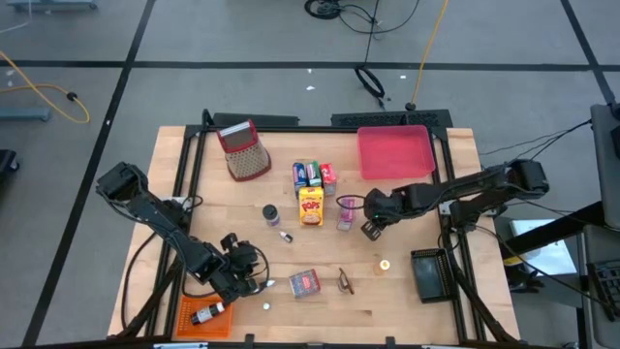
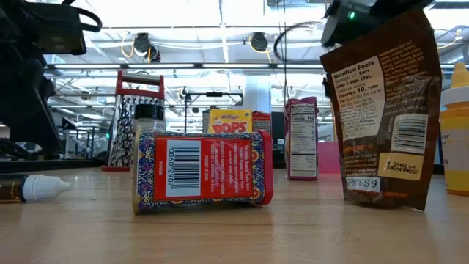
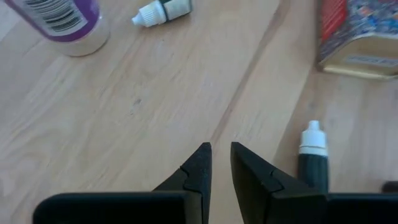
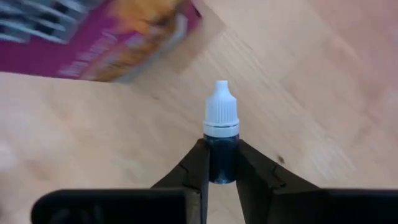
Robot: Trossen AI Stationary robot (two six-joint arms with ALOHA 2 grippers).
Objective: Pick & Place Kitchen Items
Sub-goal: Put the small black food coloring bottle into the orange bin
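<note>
The right gripper (image 4: 217,163) is clamped on a small dark bottle (image 4: 221,140) with a white cap, above bare wood just beside the pink packet (image 1: 345,214) at table centre-right. The left gripper (image 3: 217,163) sits near the front-left edge, jaws almost closed on nothing, with a second dropper bottle (image 3: 312,163) just beside it. The wooden table (image 1: 417,301) has open room along the front. The grater stands apart from the cereal box and red box. An orange tray (image 1: 189,325) lies at the front-left corner.

Pink tray (image 1: 395,153), grater (image 1: 246,152), orange tray (image 1: 190,319)
</note>
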